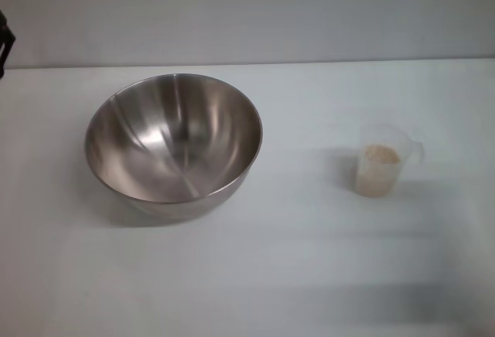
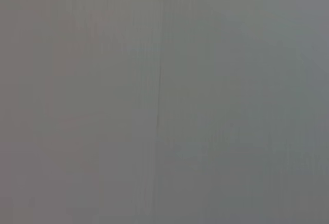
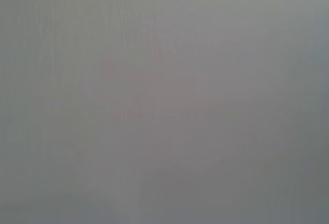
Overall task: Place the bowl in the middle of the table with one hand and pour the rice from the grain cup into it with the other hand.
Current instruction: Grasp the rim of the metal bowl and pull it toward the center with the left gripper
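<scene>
The bowl [image 1: 173, 142] is a large shiny steel bowl that stands upright and empty on the white table [image 1: 309, 275], left of the middle. The grain cup [image 1: 380, 160] is small and clear and stands upright to the right of the bowl, well apart from it. The rice [image 1: 380, 157] fills it as a pale beige heap. A dark part of my left gripper [image 1: 5, 43] shows at the far left edge, well away from the bowl. My right gripper is out of view. Both wrist views show only a plain grey surface.
The table's far edge meets a pale wall [image 1: 247, 12] behind the bowl. Bare tabletop lies between the bowl and the cup and in front of both.
</scene>
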{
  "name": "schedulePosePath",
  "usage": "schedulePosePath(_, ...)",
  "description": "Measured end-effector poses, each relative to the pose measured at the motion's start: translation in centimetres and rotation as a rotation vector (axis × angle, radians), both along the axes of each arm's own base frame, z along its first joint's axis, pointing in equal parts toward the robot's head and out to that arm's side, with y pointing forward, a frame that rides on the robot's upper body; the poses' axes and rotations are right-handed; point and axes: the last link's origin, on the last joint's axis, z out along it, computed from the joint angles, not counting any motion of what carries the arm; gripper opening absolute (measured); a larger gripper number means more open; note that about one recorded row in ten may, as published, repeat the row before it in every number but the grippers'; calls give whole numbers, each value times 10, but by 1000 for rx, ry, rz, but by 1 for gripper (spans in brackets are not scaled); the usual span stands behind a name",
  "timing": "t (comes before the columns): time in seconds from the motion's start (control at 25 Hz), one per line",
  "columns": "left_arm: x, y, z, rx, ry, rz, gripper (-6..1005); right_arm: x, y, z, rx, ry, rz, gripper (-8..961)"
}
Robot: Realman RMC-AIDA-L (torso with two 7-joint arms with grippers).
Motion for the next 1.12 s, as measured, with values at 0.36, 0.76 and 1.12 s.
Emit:
schedulePosePath(0.36,33,19,12,-217,-5,118,839,-1,2,1,1,-2,4,674)
schedulePosePath(0.76,72,18,26,-508,66,273,837,0,2,3,9,-3,1,674)
schedulePosePath(1.12,76,19,19,-703,69,410,835,-1,4,4,11,-7,6,675)
